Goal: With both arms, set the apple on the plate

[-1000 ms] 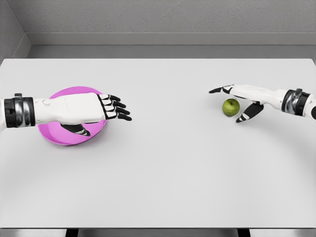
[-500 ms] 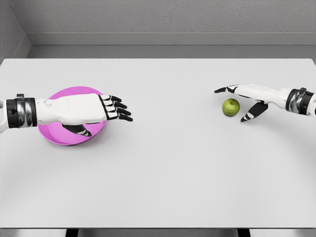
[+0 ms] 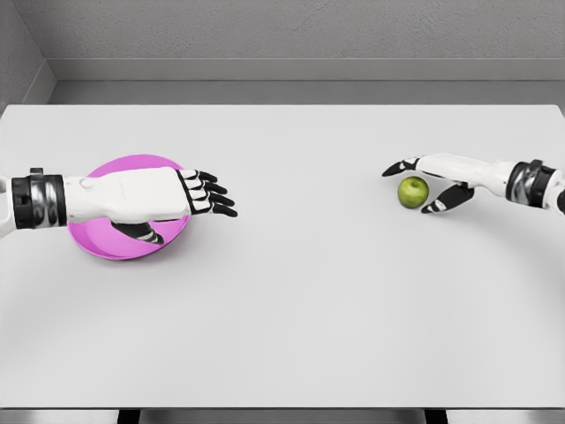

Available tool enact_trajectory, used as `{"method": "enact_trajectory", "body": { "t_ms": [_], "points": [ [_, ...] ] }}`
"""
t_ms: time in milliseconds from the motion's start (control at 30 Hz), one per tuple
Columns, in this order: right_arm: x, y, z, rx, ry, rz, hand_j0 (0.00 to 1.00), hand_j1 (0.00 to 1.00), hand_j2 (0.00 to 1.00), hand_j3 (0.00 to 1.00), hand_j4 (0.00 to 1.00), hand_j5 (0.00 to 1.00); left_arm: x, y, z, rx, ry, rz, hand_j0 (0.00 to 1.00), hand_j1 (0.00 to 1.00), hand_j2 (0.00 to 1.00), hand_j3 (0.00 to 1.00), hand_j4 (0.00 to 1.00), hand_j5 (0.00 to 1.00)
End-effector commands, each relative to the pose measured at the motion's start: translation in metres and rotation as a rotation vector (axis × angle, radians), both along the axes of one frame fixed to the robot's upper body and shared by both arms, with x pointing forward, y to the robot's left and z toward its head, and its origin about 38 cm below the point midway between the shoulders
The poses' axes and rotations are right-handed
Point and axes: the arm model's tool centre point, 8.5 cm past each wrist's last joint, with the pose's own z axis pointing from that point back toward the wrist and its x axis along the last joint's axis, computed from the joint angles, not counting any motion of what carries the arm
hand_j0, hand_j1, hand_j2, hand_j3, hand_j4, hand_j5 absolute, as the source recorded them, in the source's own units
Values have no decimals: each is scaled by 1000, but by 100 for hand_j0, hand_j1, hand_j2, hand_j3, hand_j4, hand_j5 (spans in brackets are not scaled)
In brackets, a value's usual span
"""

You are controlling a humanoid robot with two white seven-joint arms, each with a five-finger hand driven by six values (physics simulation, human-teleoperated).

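Two hands are at work here, far apart on the white table (image 3: 291, 309), and that spacing makes sense to me: the apple (image 3: 413, 191) sits toward the right side, well away from the pink plate (image 3: 97, 243) on the left, so I judge each arm is covering its own half for a handover or a carry.

My right hand (image 3: 433, 181) reaches in from the right edge, forearm nearly level. Its fingers curve around the apple, one fingertip above and to the left of it, the thumb just below and to its right. They look close against the fruit, but I cannot tell whether they truly grip it; the apple appears to rest on the table.

My left hand (image 3: 154, 196) hovers flat over the plate, palm down, fingers loosely extended toward the middle, holding nothing and hiding much of the dish.
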Motion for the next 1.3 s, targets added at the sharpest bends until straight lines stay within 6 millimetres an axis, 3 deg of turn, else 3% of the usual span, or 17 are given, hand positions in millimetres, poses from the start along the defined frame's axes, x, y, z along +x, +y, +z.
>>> {"method": "enact_trajectory", "body": {
  "t_ms": [0,133,333,367,733,833,867,1000,1133,1267],
  "points": [
    [1,2,0,11,1,0,76,76,76,76,76,76,0,1,0,-5,3,4,100,100,100,100,100,100],
    [2,5,1,13,-2,3,63,63,63,63,63,63,0,-1,0,-9,4,1,100,100,100,100,100,100],
    [1,5,0,12,0,4,53,53,53,53,53,53,0,-1,-1,-9,7,1,100,100,100,100,100,100],
    [1,5,0,13,-1,3,44,44,44,44,44,44,0,-2,-1,-10,5,0,100,100,100,100,100,100],
    [5,15,7,59,-15,16,41,41,41,41,41,41,1,-2,1,-10,3,1,100,100,100,100,100,100],
    [4,38,27,100,-66,81,38,38,38,38,38,38,1,-3,0,-8,5,-3,100,100,100,100,100,100],
    [2,51,39,129,-92,124,37,37,37,37,37,37,1,-3,0,-8,5,-3,100,100,100,100,100,100],
    [-25,117,55,139,-137,345,35,35,35,35,35,35,1,-2,-1,-7,6,-3,100,100,100,100,100,100],
    [-41,146,46,129,-115,444,35,35,35,35,35,35,0,-3,-1,-7,7,-5,100,100,100,100,100,100],
    [-62,174,59,143,-151,551,35,35,35,35,35,35,0,-3,-2,-5,10,-5,100,100,100,100,100,100]
  ]
}}
